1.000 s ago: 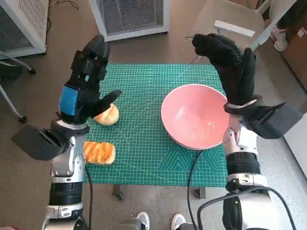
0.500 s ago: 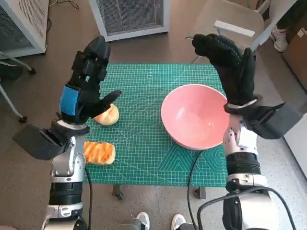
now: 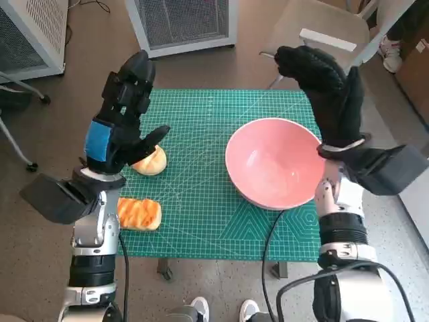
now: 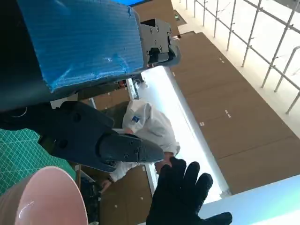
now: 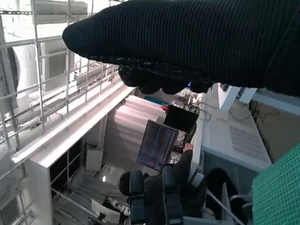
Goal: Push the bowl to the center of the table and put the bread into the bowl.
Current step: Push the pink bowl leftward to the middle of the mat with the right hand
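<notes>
A wide pink bowl (image 3: 273, 163) sits on the right half of the green gridded cutting mat (image 3: 208, 134) that covers the small table, its rim close to the mat's right edge rather than at the middle. Two pieces of bread lie on the left side, well apart from the bowl: a pale round bun (image 3: 150, 161) and, nearer the robot, a flat toasted orange-brown slice (image 3: 139, 213) near the mat's near left corner. The robot's left hand (image 3: 120, 121), black with blue tape across its back, is raised over the left edge of the mat with its fingers apart and nothing in them; its thumb points toward the bun, just above it from the head view. The right hand (image 3: 326, 90), in its black knitted glove, is held up beyond the bowl's far right rim, fingers loosely spread and empty. A seated person (image 5: 187, 187) faces a screen (image 5: 158, 145) in the right wrist view.
</notes>
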